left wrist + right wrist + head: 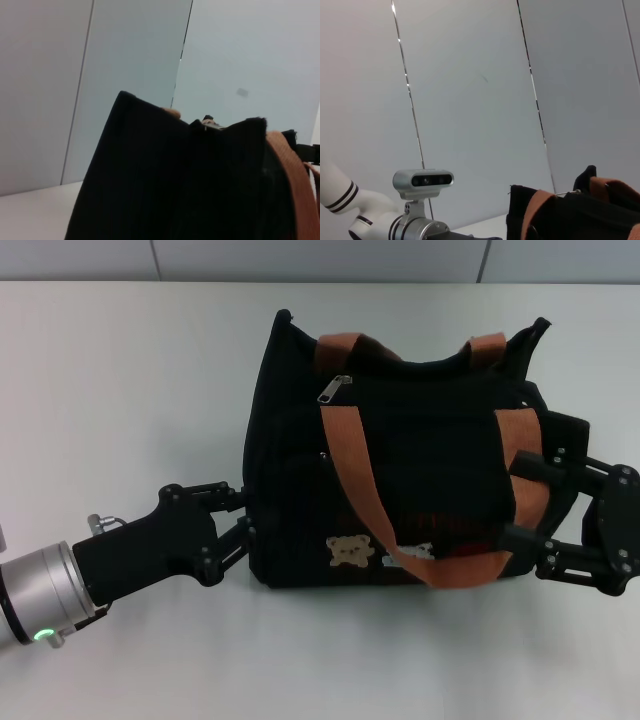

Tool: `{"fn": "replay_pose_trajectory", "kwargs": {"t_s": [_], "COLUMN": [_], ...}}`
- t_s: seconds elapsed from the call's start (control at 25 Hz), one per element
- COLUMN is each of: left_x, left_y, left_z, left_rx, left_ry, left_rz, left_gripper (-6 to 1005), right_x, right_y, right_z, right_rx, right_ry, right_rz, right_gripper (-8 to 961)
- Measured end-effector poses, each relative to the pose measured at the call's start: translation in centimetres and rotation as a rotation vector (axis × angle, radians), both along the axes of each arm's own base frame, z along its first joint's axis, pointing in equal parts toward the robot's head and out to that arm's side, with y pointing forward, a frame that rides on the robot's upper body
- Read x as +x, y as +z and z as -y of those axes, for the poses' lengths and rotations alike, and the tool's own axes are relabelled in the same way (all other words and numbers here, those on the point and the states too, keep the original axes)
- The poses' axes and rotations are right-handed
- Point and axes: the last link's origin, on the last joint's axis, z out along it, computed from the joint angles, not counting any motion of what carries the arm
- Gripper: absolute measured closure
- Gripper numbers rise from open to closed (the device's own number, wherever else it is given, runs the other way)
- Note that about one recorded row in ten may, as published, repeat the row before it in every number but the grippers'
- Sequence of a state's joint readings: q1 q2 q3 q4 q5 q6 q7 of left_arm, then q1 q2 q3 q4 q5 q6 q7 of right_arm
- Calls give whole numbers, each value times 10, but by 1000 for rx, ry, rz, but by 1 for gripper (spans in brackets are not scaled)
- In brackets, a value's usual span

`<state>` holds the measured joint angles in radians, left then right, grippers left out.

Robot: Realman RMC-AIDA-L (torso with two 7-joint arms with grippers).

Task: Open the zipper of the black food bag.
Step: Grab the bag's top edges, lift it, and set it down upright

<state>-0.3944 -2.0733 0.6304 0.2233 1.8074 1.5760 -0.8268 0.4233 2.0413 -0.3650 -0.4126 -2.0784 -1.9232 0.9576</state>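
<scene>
The black food bag stands on the white table, its bear patch facing me. An orange-brown handle drapes over its front. The zipper shows as a silver pull tab near the top left corner, by the rear handle. My left gripper is closing, with its fingertips against the bag's left end. My right gripper is open, and its fingers straddle the bag's right end. The lower part of the left wrist view is filled by the bag's black side. The right wrist view catches the bag's top edge.
White table stretches around the bag, with a pale wall behind it. The left arm's wrist camera shows beyond the bag in the right wrist view.
</scene>
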Motion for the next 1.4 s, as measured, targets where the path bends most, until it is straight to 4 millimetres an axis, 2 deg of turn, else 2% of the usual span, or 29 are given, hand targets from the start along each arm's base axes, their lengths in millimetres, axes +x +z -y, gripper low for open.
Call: {"fn": "replay_pose_trajectory", "kwargs": {"t_s": [0.6,0.92,1.2,1.4], "left_x": [-1,-9,-13,-4], "left_y": [4,17,45,86], "left_z": [-2,-2,-15,-22], "left_rx": [29,140,243,297], "left_ry": [2,-3,-58,-205], "left_rz": [7,-12,-78,-157], "left_gripper": [920,920,918,918], "right_x": [-1,-2,-2,-3], "right_y": [-7,-8,-8,-7], "right_z": [-2,-2,-2,-3], "right_rx": [4,7,11,15], "right_ry": [-14,-17,-19,-21], "right_rz": [4,-1,-6,-11], "right_gripper": [148,148,148,148]}}
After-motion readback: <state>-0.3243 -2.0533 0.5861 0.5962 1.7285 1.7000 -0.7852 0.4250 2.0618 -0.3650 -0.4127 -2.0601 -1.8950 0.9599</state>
